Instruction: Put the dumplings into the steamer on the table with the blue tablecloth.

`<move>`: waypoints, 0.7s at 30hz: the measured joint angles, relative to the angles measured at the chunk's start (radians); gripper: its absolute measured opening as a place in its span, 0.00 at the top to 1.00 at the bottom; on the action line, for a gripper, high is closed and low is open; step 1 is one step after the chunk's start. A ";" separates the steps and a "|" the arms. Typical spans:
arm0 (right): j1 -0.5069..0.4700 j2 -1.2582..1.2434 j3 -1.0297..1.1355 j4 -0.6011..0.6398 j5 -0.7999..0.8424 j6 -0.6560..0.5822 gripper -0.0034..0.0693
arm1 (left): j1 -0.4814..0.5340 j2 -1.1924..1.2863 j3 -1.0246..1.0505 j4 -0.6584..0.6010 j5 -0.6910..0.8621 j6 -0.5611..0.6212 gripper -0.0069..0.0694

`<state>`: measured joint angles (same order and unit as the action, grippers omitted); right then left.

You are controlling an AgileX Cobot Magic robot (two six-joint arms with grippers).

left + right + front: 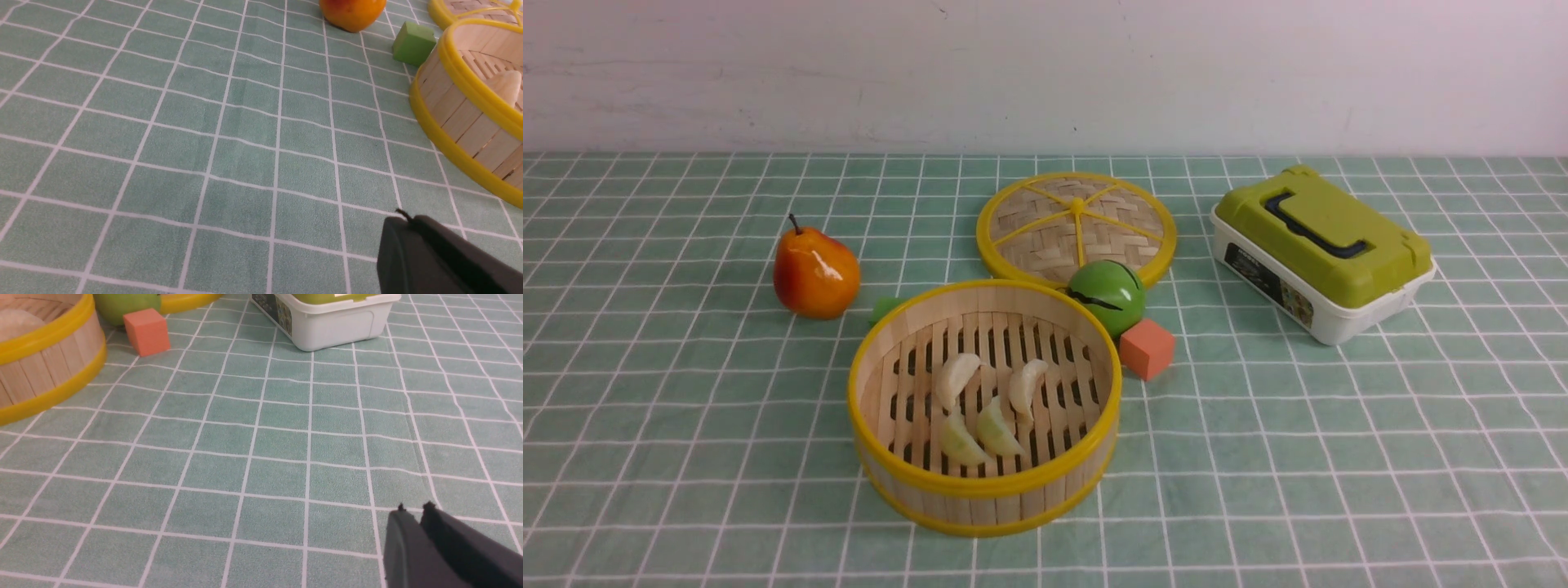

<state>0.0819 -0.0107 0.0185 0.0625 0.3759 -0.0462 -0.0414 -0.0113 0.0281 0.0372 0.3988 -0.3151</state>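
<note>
The steamer (915, 343) stands near the front middle of the blue tablecloth (1339, 457). Two cream-white dumplings (956, 377) (1027, 385) and two pale yellow-green dumplings (961, 441) (998, 428) lie on its slatted floor. The steamer also shows in the left wrist view (457, 118) and the right wrist view (45, 375). My left gripper (406, 220) is shut and empty above bare cloth, apart from the steamer. My right gripper (413, 509) is shut and empty above bare cloth on the other side. Neither gripper shows in the front view.
The woven lid (1076, 227) lies flat behind the steamer. A green ball (1107, 296) and an orange cube (1147, 349) sit at the steamer's back right. A pear (815, 274) and a green cube (885, 309) sit at its back left. A green-lidded box (1319, 253) stands at right.
</note>
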 joint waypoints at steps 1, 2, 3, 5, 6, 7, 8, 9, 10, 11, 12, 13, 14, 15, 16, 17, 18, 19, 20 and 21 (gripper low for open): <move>0.000 0.000 0.000 0.000 0.000 0.000 0.87 | 0.000 0.000 0.000 0.000 0.000 0.000 0.93; 0.000 0.000 0.000 0.000 0.000 0.000 0.87 | 0.000 0.000 0.000 0.000 0.000 0.000 0.93; 0.000 0.000 0.000 0.000 0.000 0.000 0.87 | 0.000 0.000 0.000 0.000 0.000 0.000 0.93; 0.000 0.000 0.000 0.000 0.000 0.000 0.86 | 0.000 0.000 0.000 0.000 0.000 0.000 0.93; 0.000 0.000 0.000 0.000 0.000 0.000 0.86 | 0.000 0.000 0.000 0.000 0.000 0.000 0.93; 0.000 0.000 0.000 0.000 0.000 0.000 0.85 | 0.000 0.000 0.000 0.000 0.000 0.000 0.93; 0.000 0.000 0.000 0.000 0.000 0.000 0.85 | 0.000 0.000 0.000 0.000 0.000 0.000 0.93; 0.000 0.000 0.000 0.000 0.000 0.000 0.85 | 0.000 0.000 0.000 0.000 0.000 0.000 0.93; 0.000 0.000 0.000 0.000 0.000 0.000 0.85 | 0.000 0.000 0.000 0.000 0.000 0.000 0.93; 0.000 0.000 0.000 0.000 0.000 0.000 0.85 | 0.000 0.000 0.000 0.000 0.000 0.000 0.93; 0.000 0.000 0.000 0.000 0.000 0.000 0.85 | 0.000 0.000 0.000 0.000 0.000 0.000 0.93; 0.000 0.000 0.000 0.000 0.000 0.000 0.85 | 0.000 0.000 0.000 0.000 0.000 0.000 0.93; 0.000 0.000 0.000 0.000 0.000 0.000 0.84 | 0.000 0.000 0.000 0.000 0.000 0.000 0.93; 0.000 0.000 0.000 0.000 0.000 0.000 0.84 | 0.000 0.000 0.000 0.000 0.000 0.000 0.93; 0.000 0.000 0.000 0.000 0.000 0.000 0.84 | 0.000 0.000 0.000 0.000 0.000 0.000 0.93; 0.000 0.000 0.000 0.000 0.000 0.000 0.84 | 0.000 0.000 0.000 0.000 0.000 0.000 0.93; 0.000 0.000 0.000 0.000 0.000 0.000 0.84 | 0.000 0.000 0.000 0.000 0.000 0.000 0.93; 0.000 0.000 0.000 0.000 0.000 0.000 0.83 | 0.000 0.000 0.000 0.000 0.000 0.000 0.93; 0.000 0.000 0.000 0.000 0.000 0.000 0.83 | 0.000 0.000 0.000 0.000 0.000 0.000 0.93; 0.000 0.000 0.000 0.000 0.000 0.000 0.83 | 0.000 0.000 0.000 0.000 0.000 0.000 0.93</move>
<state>0.0819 -0.0107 0.0185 0.0625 0.3759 -0.0462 -0.0414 -0.0113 0.0281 0.0372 0.3988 -0.3151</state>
